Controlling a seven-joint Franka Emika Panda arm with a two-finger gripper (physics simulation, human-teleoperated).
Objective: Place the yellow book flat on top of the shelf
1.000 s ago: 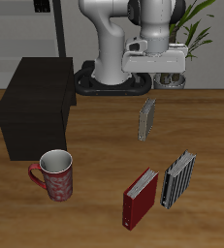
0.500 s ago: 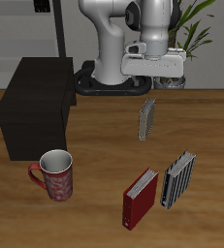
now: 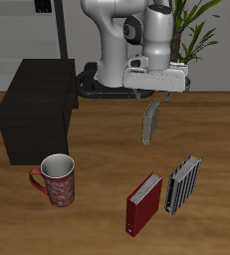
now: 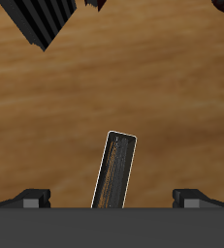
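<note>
Tan-yellow cover: the yellow book point(image 3: 150, 124) stands upright on its lower edge right of centre in the exterior frame, leaning slightly, with the greyish page edges facing the camera.
How it will handle: I judge it thin, stiff and light; a hard cover could slip between smooth pads, and a nudge from one side would likely tip it flat.
Where I would take hold: across the thin dimension, near the top edge, one pad on each cover, so it hangs straight when lifted.
Wrist picture: the book point(image 4: 116, 170) shows end-on as a narrow dark slab between the two fingertips point(image 4: 31, 196), with clear wood on both sides of it.
Gripper: the gripper point(image 3: 153, 98) hangs just above the book's top edge, jaws spread wide and holding nothing; neither pad touches the cover.
Alignment: the slab sits a little skewed against the line between the fingers, so I would want a small wrist turn before descending.
Destination: the shelf point(image 3: 37, 108) is the dark boxy cabinet at the left of the exterior frame, well apart from the book; its top is bare.
Nearby things: a red book point(image 3: 142, 203) and a striped book point(image 3: 182, 183) stand toward the lower right, a mug point(image 3: 55, 179) at lower left, all clear of the book.
Surface: the table point(image 3: 97, 159) is wood-grained.
</note>
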